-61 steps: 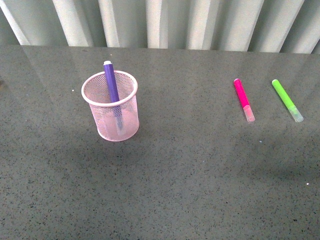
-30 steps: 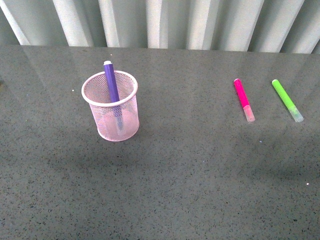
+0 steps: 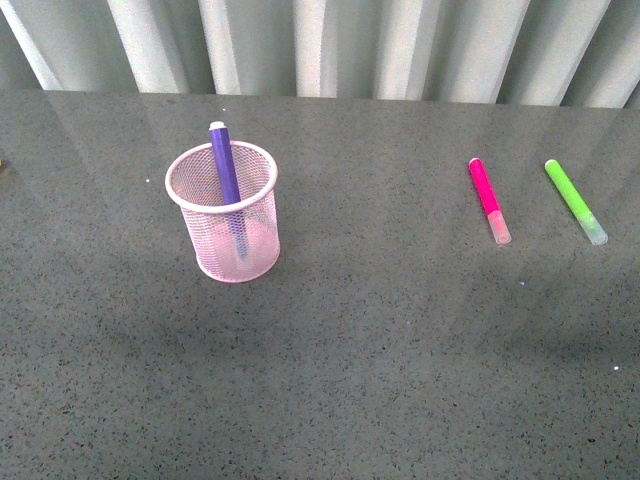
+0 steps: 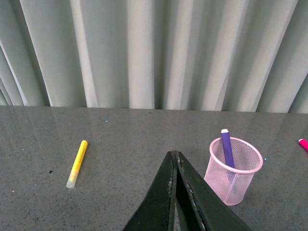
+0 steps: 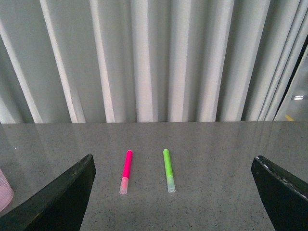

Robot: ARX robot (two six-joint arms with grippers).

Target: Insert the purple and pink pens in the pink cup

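The pink cup (image 3: 224,213) stands upright at the table's left middle. The purple pen (image 3: 224,166) stands tilted inside it, its end above the rim. The pink pen (image 3: 488,198) lies flat on the table at the right. No gripper shows in the front view. In the left wrist view my left gripper (image 4: 173,155) is shut and empty, back from the pink cup (image 4: 235,171) and the purple pen (image 4: 226,148). In the right wrist view my right gripper (image 5: 173,166) is open wide and empty, with the pink pen (image 5: 126,169) lying ahead of it between the jaws.
A lime green pen (image 3: 573,200) lies beside the pink pen, further right, and also shows in the right wrist view (image 5: 168,169). A yellow pen (image 4: 77,162) lies on the table left of the cup. Pleated grey curtains (image 3: 320,45) back the table's far edge.
The scene stands almost still; the whole front view has shifted by only a pixel or two. The pens and the cup have not moved.
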